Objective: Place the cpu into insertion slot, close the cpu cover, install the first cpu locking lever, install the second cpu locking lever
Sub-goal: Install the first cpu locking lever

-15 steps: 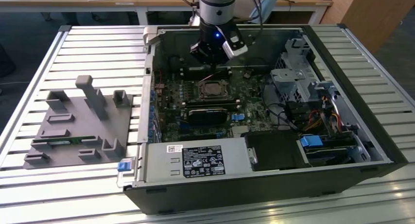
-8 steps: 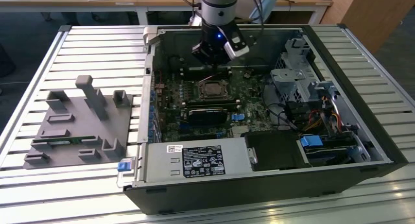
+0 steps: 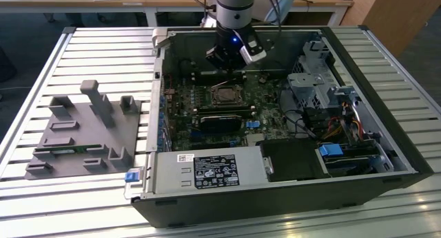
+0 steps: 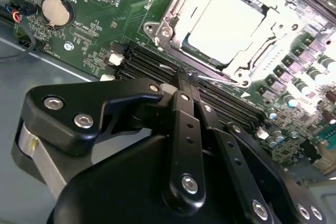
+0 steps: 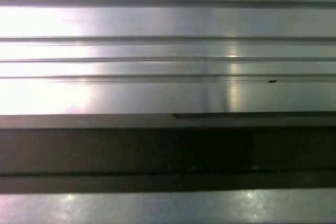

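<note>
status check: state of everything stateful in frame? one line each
cpu: seated in the insertion slot, pale face up.
cpu cover: closed down over the cpu, framing it.
end effector: fingers together, tips at the socket's edge by a thin locking lever.
computer case: lying on its side, side panel off, motherboard exposed.
memory slots: unfilled.

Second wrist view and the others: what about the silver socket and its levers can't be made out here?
- Pale square cpu under the silver metal cpu cover: glare whitens its face in the second wrist view.
- Thin wire locking lever: its end is hidden behind the black gripper.
- Square insertion slot: too small in the exterior view to show lever positions.
</note>
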`<state>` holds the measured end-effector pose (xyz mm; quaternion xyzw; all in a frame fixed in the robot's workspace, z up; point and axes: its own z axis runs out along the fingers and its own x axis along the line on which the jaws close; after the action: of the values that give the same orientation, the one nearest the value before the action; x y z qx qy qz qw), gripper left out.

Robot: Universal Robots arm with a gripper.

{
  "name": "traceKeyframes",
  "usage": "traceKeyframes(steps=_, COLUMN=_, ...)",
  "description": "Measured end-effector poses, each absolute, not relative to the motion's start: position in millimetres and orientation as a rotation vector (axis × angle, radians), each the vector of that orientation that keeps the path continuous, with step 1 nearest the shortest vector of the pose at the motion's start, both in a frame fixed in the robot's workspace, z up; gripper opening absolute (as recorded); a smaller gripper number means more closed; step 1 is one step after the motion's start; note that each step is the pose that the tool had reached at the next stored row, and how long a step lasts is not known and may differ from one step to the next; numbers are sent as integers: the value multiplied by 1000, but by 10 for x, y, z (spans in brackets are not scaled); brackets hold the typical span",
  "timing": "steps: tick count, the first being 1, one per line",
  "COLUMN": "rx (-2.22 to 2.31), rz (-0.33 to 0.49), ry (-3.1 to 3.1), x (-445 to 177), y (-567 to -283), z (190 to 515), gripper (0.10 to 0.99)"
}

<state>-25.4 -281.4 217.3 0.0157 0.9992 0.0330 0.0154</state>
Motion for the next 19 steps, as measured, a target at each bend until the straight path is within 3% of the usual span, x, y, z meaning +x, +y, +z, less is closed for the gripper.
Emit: traceKeyframes(steps=19, rx=49, rz=94, ry=3112, x=-199, y=-2812, z=2037, gripper=106)
